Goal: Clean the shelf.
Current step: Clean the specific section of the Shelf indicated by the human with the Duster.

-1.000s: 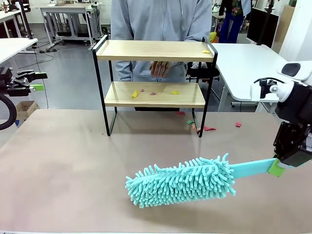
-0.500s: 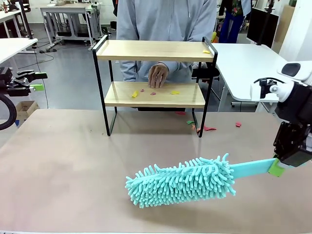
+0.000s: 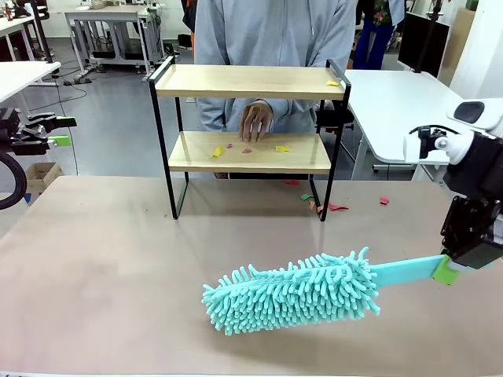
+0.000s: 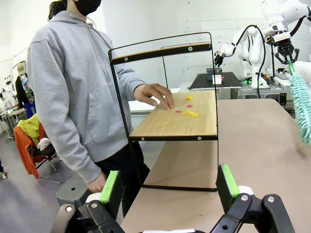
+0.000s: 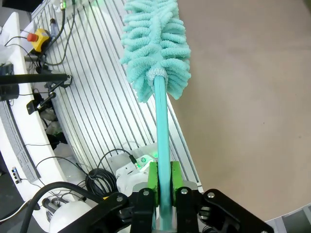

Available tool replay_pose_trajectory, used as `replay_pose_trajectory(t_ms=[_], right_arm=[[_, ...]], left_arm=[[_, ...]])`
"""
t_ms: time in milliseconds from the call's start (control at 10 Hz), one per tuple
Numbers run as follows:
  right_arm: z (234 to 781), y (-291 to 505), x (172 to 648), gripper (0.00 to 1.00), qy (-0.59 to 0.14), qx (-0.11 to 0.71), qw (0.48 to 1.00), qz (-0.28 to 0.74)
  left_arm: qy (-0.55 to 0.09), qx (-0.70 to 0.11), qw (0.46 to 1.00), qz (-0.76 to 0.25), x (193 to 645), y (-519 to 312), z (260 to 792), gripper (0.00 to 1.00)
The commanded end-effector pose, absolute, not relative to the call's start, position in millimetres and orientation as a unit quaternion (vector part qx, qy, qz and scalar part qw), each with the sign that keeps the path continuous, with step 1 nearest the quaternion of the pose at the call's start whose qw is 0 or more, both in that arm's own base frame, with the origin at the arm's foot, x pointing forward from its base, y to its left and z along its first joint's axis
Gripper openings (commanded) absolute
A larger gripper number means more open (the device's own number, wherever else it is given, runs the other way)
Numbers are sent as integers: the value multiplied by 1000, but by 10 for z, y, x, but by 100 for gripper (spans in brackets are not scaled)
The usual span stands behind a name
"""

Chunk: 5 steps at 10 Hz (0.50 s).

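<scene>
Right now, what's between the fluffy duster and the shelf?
Just bare table between duster and shelf, seen in the front view; some paper scraps lie by the shelf's foot.

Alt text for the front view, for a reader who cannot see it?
The right gripper holds a teal duster by its handle, its fluffy head low over the tan table. Behind stands the two-tier shelf, paper scraps on its lower board, a person's hand reaching in above them.

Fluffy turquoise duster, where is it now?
Front view: the duster is at the near right of the tan table, before the two-tier wooden shelf, handle clamped in the right gripper.
</scene>
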State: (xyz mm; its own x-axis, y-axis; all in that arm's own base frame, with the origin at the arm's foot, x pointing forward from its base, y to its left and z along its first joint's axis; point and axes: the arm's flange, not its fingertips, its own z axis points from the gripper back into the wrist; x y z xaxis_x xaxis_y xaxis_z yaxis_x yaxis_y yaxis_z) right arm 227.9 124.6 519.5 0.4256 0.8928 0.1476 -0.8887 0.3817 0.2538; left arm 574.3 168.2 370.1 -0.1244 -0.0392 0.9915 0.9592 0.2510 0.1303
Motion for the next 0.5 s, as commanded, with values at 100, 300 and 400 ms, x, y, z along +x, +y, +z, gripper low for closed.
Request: replay_pose_trajectory(t_ms=[100, 300, 400], right_arm=[[5263, 1251, 2279, 14, 8, 147, 831, 536], [5263, 1251, 2279, 14, 8, 147, 831, 536], [5195, 1246, 2279, 14, 7, 148, 831, 536]], left_arm=[[-585, -392, 531, -472, 5730, 1672, 3725, 100], [-585, -392, 531, -472, 5730, 1672, 3725, 100], [-585, -392, 531, -472, 5730, 1672, 3725, 100]])
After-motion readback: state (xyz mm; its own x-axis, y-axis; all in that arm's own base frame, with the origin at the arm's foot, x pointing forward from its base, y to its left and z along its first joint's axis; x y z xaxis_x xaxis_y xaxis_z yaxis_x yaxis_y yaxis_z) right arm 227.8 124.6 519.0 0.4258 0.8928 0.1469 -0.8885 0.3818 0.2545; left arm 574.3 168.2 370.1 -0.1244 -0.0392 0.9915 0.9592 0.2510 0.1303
